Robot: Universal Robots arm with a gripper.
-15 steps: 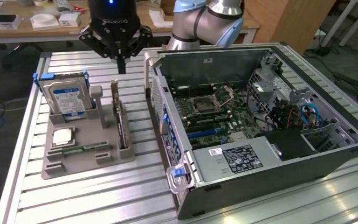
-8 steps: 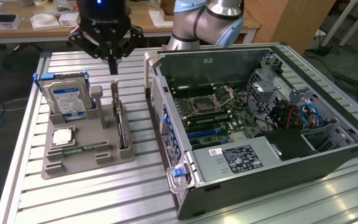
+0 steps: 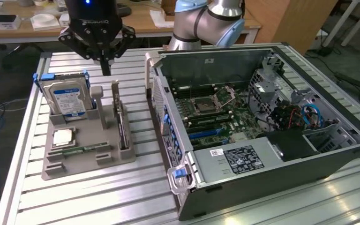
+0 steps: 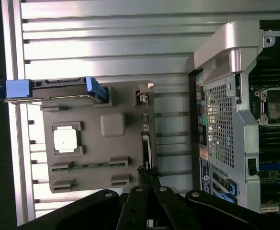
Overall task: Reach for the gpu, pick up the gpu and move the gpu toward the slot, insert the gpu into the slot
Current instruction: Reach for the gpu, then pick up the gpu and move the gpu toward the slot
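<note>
Slatted aluminium table (image 3: 92, 197), cluttered desk behind. Grey tray (image 3: 86, 161) at exterior view's left. It carries drive (image 3: 67, 96), chip (image 3: 64, 137), and gpu (image 3: 123, 126) upright on edge at side nearest case (image 3: 261, 154). Claw (image 3: 107, 70) pinched shut, empty, above gpu's far end, apart from it. Exterior view adds blue slot (image 3: 205, 135) inside open case, case wall between. Wrist view looks down gpu's top edge, a thin dark line.

Probably a lab, slotted aluminium bench (image 3: 92, 201), opened computer case (image 3: 280, 183)
</note>
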